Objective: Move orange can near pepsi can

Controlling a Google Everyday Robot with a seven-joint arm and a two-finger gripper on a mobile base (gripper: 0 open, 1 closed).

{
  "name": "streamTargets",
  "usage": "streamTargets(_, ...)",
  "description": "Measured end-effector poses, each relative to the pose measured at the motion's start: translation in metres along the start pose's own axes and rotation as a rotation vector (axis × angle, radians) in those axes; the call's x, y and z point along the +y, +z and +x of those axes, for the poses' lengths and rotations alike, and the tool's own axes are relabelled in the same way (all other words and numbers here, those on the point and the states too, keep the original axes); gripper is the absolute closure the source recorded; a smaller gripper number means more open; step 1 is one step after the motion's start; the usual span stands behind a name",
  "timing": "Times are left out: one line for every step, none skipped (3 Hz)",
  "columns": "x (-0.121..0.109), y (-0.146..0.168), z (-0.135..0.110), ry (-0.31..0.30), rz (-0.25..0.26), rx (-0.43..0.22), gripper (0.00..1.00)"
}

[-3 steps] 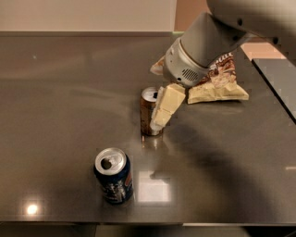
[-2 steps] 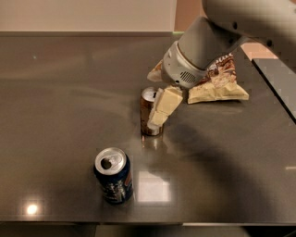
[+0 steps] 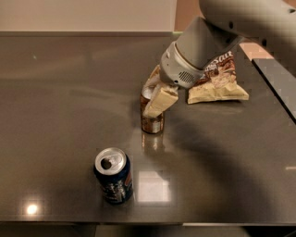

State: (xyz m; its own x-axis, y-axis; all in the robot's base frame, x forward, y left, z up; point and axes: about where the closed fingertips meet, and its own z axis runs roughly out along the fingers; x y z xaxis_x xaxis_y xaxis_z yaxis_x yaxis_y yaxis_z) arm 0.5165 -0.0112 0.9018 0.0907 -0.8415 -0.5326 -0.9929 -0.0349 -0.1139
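Setting: a kitchen or break-room type counter area. Indicators:
- Dark, polished, stone-like countertop (image 3: 69, 92) reflecting overhead lights
- Plain pale wall (image 3: 83, 14) along the rear edge of the counter
- Consumables on the surface: orange can (image 3: 152, 124), opened pepsi can (image 3: 114, 178), printed snack bag (image 3: 217, 85)

The gripper (image 3: 155, 95) is positioned at the orange can, mid-counter, just beside the snack bag

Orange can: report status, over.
Gripper at orange can, mid-table. Can upright, apart from pepsi can at front edge. Nothing between them; chip bag behind.
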Motion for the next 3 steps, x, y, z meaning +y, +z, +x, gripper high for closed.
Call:
streamTargets(0.011, -0.009, -0.007, -0.033, -0.034, -0.034, 0.85)
streamTargets(0.034, -0.022, -0.014, -0.072, -0.097, -0.092, 1.00)
streamTargets(0.064, -0.032, -0.017, -0.108, -0.155, -0.136, 1.00)
